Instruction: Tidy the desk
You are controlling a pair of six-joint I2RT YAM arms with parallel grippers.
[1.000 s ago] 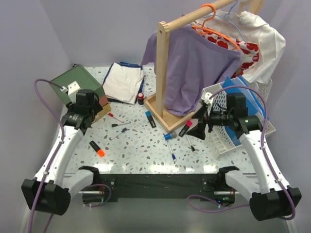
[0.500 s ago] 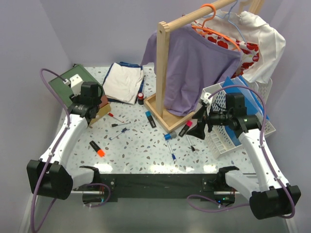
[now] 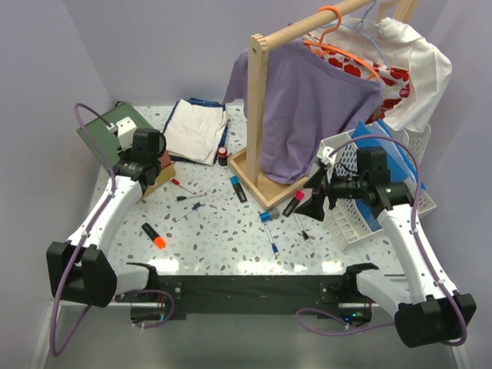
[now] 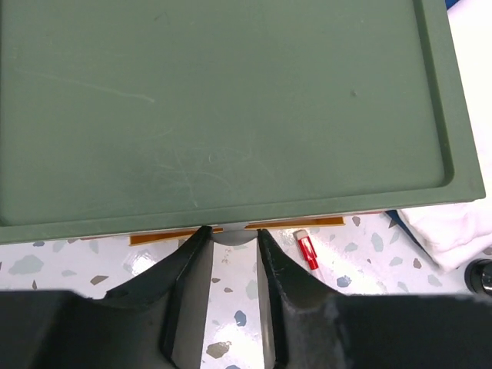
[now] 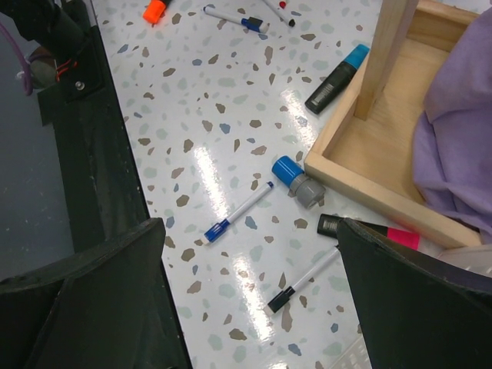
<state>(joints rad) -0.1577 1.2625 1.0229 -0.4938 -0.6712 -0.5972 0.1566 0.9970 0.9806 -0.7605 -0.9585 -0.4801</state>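
Terrazzo is showing right beneath both claws: the glossy, speckled table (image 5: 231, 92) is lying under everything I am working over.

Through the wrist camera I am watching the left claw (image 4: 231, 234). Its fingers are standing only narrowly apart, one on either side of a small pale knob (image 4: 231, 237) at the near edge of the green-topped box (image 4: 223, 108). I cannot tell whether the pads are actually pressing on that knob. Just past the claw's right finger a small red-capped piece (image 4: 306, 247) is lying on the table under the box's edge, and farther right white cloth (image 4: 453, 231) is spilling in.

The right claw (image 5: 247, 231) is hanging spread wide with nothing between its fingers. Directly below the gap a blue-capped pen (image 5: 238, 211) is lying on the table. A black-capped pen (image 5: 304, 283) is resting nearer its right finger, and a black marker with a pink end (image 5: 369, 231) is lying on the table below that finger. Just ahead, a blue-and-grey cap (image 5: 296, 181) is sitting against the wooden rack base (image 5: 361, 181). Beyond that a teal-capped marker (image 5: 337, 77) is leaning along the base, with purple cloth (image 5: 461, 115) draping over the base farther right. Farthest ahead and left, an orange highlighter (image 5: 156, 9) is lying on the table.
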